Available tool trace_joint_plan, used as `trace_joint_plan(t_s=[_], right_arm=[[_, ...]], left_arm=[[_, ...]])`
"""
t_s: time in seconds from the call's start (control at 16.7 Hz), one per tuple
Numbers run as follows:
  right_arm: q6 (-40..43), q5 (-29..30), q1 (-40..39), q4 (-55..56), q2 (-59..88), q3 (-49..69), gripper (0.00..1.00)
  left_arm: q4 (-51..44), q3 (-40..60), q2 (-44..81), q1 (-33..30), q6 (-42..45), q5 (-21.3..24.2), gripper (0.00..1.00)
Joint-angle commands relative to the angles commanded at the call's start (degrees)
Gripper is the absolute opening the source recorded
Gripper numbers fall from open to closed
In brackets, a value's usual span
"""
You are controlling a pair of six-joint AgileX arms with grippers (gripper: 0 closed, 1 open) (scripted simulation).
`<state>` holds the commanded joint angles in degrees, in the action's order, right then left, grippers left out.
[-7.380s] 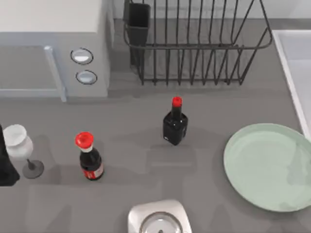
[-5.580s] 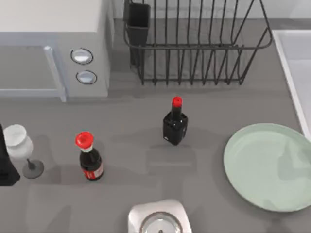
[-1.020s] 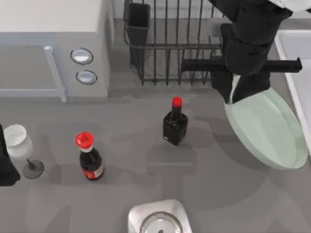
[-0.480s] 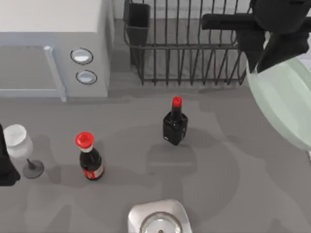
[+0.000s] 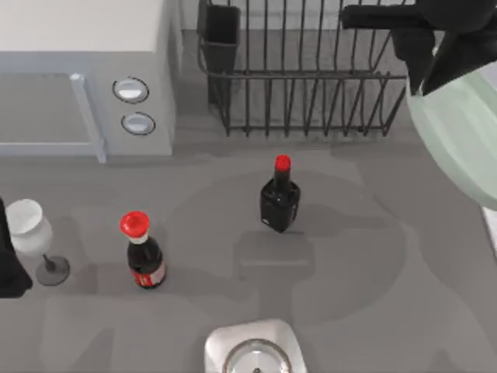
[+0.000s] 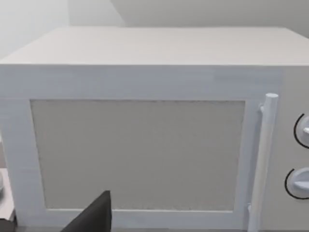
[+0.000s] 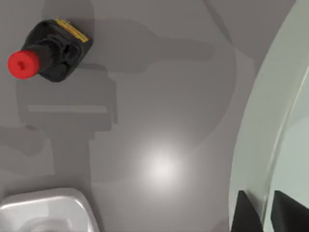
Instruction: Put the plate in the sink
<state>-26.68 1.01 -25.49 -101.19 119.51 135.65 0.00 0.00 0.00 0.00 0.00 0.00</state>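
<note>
right gripper (image 5: 429,78) fingers clamped on the plate (image 5: 458,140) rim, plate hanging tilted off the desk, sink (image 5: 490,225) just beside and below it.

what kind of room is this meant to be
Most likely a kitchen counter: a microwave stands beside a wire dish rack, with sauce bottles on the grey worktop and a sink at its right edge.

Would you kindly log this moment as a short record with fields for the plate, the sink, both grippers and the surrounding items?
plate: large round pale mint-green plate, tilted, lifted off the grey table, at its right edge
sink: white basin, rim partly visible under the plate
right gripper: shut on the plate's rim, in front of the black wire dish rack
left gripper: parked facing the white microwave
bottles: two dark, red-capped, standing
</note>
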Motion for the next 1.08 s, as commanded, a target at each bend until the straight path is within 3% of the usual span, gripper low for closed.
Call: trace_joint_plan(t_s=[0.54, 0.96, 1.08], right_arm=[[26.91, -0.41, 27.15, 0.16, 32.69, 27.6, 0.0], [29.98, -0.47, 30.22, 0.39, 35.82, 30.65, 0.0], [29.98, -0.47, 30.22, 0.39, 35.82, 30.65, 0.15]], left_arm=[[0.0, 0.0, 0.0, 0.0, 0.0, 0.0, 1.0], [0.0, 0.0, 0.0, 0.0, 0.0, 0.0, 1.0], [0.0, 0.0, 0.0, 0.0, 0.0, 0.0, 1.0]])
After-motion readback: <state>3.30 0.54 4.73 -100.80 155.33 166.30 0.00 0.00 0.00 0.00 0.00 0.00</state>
